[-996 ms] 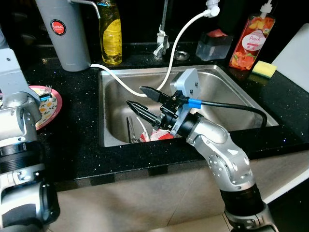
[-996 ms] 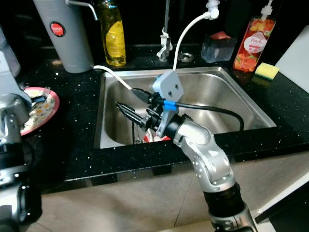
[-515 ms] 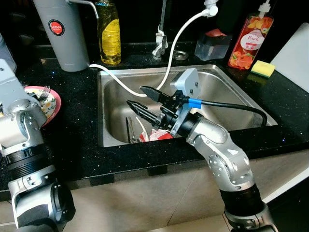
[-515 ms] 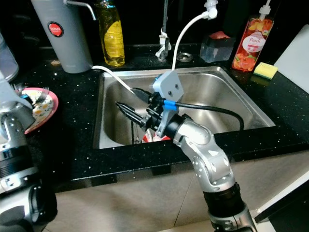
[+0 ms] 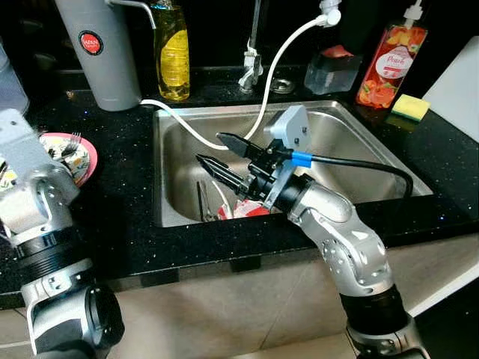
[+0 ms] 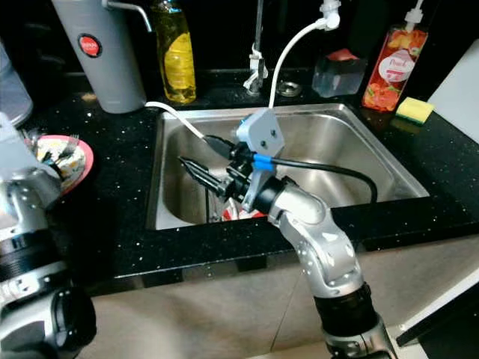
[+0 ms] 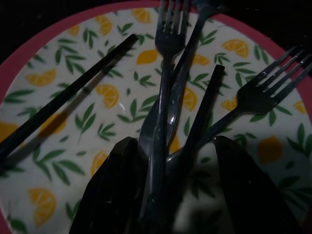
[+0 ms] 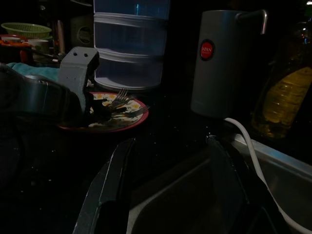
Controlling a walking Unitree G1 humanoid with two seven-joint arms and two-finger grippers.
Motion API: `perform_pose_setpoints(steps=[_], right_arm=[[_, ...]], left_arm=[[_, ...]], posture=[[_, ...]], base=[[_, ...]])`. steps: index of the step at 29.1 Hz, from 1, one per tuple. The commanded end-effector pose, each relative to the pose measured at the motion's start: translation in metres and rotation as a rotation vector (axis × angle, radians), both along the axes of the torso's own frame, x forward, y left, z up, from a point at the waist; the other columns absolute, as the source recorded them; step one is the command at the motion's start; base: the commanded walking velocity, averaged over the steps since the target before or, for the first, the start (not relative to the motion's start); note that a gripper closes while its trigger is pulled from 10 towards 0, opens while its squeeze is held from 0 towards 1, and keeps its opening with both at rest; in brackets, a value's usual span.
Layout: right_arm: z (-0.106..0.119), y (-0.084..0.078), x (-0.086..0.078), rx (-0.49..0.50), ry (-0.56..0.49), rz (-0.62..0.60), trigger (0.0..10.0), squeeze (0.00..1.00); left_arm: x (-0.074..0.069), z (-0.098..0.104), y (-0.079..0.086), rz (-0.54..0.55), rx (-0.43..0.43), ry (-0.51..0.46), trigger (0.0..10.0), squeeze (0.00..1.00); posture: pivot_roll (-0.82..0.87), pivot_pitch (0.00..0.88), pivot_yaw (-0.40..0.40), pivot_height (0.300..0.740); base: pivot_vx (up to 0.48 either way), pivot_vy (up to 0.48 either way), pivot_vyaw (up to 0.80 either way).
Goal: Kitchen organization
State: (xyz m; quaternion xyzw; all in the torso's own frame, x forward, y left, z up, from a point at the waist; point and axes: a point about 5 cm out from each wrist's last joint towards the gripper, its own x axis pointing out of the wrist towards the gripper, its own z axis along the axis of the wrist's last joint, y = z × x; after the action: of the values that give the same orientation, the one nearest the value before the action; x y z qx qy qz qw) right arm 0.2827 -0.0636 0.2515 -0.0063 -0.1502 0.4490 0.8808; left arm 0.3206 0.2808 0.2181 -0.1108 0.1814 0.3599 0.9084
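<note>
**A:** Start closest in — where's the left gripper (image 7: 168,192)?

**B:** Right over the pink-rimmed plate (image 7: 58,161), the one printed with lemons and leaves. Its two black fingers (image 7: 114,190) stand spread, and a bundle of cutlery runs up between them: a fork (image 7: 163,87), a second fork (image 7: 253,95) fanning off to one side, and a black chopstick (image 7: 202,114). Whether the fingers actually press on those handles, I cannot tell.

**A:** Anything outside the jaws?

**B:** Another black chopstick (image 7: 68,95) lies apart from the bundle, slanting across bare plate toward the rim. There's free plate surface all around it.

**A:** And the right side?

**B:** The right gripper (image 5: 221,150) hangs above the steel sink (image 5: 359,146), jaws wide apart, gripping nothing. Below its fingertips, down in the basin, sit metal utensils (image 5: 203,200) and something red (image 5: 251,210) against the near wall. The basin beyond the fingers is open steel.

**A:** What crowds it?

**B:** A white hose (image 5: 273,67) loops from the tap down past the jaws and over the sink's left edge. Past that edge, on the black counter (image 5: 120,202), the plate sits near the counter's front. Farther back: a grey dispenser (image 5: 97,52), a yellow bottle (image 5: 171,52), and off to the right a peach soap bottle (image 5: 383,63) beside a yellow sponge (image 5: 409,107).
</note>
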Motion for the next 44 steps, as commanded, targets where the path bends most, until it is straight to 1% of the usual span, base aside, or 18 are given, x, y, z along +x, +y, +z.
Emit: perform_pose_setpoints(steps=[1, 2, 4, 5, 7, 16, 24, 25, 26, 29, 31, 32, 34, 35, 39, 42, 43, 44], right_arm=[[0.001, -0.003, 0.001, 0.013, -0.006, -0.011, 10.0, 0.00], [0.002, -0.003, 0.001, 0.014, -0.006, -0.010, 10.0, 0.00], [0.002, -0.003, 0.001, 0.014, -0.006, -0.009, 10.0, 0.00], [0.002, -0.003, 0.001, 0.014, -0.006, -0.008, 10.0, 0.00], [0.002, -0.002, 0.001, 0.015, -0.006, -0.004, 10.0, 0.00], [0.002, -0.002, 0.001, 0.013, -0.010, 0.000, 10.0, 0.00], [0.002, -0.002, 0.002, 0.009, -0.012, -0.001, 10.0, 0.00], [0.002, -0.002, 0.002, 0.008, -0.012, -0.001, 10.0, 0.00], [0.002, -0.002, 0.002, 0.008, -0.012, -0.001, 10.0, 0.00], [0.003, -0.003, 0.002, 0.007, -0.012, -0.004, 10.0, 0.00], [0.003, -0.003, 0.002, 0.006, -0.012, -0.008, 10.0, 0.00], [0.003, -0.004, 0.003, 0.005, -0.013, -0.010, 10.0, 0.00], [0.005, -0.006, 0.006, 0.019, -0.022, -0.051, 10.0, 0.00], [0.005, -0.006, 0.006, 0.019, -0.022, -0.051, 10.0, 0.00], [0.016, -0.022, 0.025, 0.096, -0.030, -0.239, 10.0, 0.00], [0.023, -0.035, 0.035, 0.114, -0.037, -0.370, 10.0, 0.00], [0.023, -0.035, 0.035, 0.114, -0.037, -0.370, 10.0, 0.00], [0.023, -0.040, 0.040, 0.112, -0.033, -0.428, 10.0, 0.00]], left_arm=[[-0.003, -0.015, 0.004, -0.001, -0.016, 0.064, 10.0, 0.00], [-0.003, -0.015, 0.005, 0.000, -0.014, 0.060, 5.5, 0.00], [-0.003, -0.014, 0.005, 0.001, -0.014, 0.056, 5.5, 0.00], [-0.003, -0.013, 0.006, 0.003, -0.019, 0.048, 0.0, 0.00], [-0.003, -0.009, 0.009, 0.013, -0.017, 0.019, 0.0, 0.00], [-0.001, -0.002, 0.013, 0.014, 0.024, -0.018, 0.0, 0.00], [0.006, 0.018, 0.010, -0.029, 0.120, -0.105, 0.0, 0.00], [0.006, 0.020, 0.011, -0.023, 0.125, -0.112, 10.0, 0.00], [0.006, 0.020, 0.011, -0.023, 0.125, -0.112, 10.0, 0.00], [0.012, 0.051, 0.004, -0.100, 0.258, -0.251, 10.0, 0.00], [0.015, 0.063, -0.002, -0.157, 0.279, -0.312, 10.0, 0.00], [0.017, 0.066, -0.006, -0.193, 0.273, -0.337, 10.0, 0.00], [0.025, 0.074, -0.021, -0.323, 0.213, -0.404, 10.0, 0.00], [0.025, 0.074, -0.021, -0.323, 0.213, -0.404, 10.0, 0.00], [0.041, 0.081, -0.061, -0.625, 0.162, -0.472, 10.0, 0.00], [0.051, 0.082, -0.088, -0.808, 0.150, -0.483, 10.0, 0.00], [0.051, 0.082, -0.088, -0.808, 0.150, -0.483, 10.0, 0.00], [0.055, 0.079, -0.100, -0.889, 0.163, -0.470, 10.0, 0.00]], posture=[[0.08, 0.000, 0.012, 0.740], [0.08, 0.000, 0.012, 0.740], [0.08, 0.000, 0.012, 0.740], [0.09, 0.000, 0.010, 0.740], [0.09, 0.000, 0.008, 0.740], [0.09, 0.000, 0.006, 0.740], [0.08, 0.000, 0.005, 0.740], [0.08, 0.000, 0.005, 0.740], [0.08, 0.000, 0.005, 0.740], [0.08, 0.000, 0.002, 0.740], [0.08, 0.000, 0.002, 0.740], [0.07, 0.000, 0.001, 0.740], [0.07, 0.000, -0.003, 0.740], [0.07, 0.000, -0.003, 0.740], [0.07, 0.000, -0.009, 0.740], [0.06, 0.000, -0.005, 0.740], [0.06, 0.000, -0.005, 0.740], [0.06, 0.000, -0.005, 0.740]], base=[[0.000, 0.000, 0.00], [0.000, 0.000, 0.00], [0.000, 0.000, 0.00], [0.000, 0.000, 0.00], [0.000, 0.000, 0.00], [0.000, 0.000, 0.00], [0.000, 0.000, 0.00], [0.000, 0.000, 0.00], [0.000, 0.000, 0.00], [0.000, 0.000, 0.00], [0.000, 0.000, 0.00], [0.000, 0.000, 0.00], [0.000, 0.000, 0.00], [0.000, 0.000, 0.00], [0.000, 0.000, 0.00], [0.000, 0.000, 0.00], [0.000, 0.000, 0.00], [0.000, 0.000, 0.00]])
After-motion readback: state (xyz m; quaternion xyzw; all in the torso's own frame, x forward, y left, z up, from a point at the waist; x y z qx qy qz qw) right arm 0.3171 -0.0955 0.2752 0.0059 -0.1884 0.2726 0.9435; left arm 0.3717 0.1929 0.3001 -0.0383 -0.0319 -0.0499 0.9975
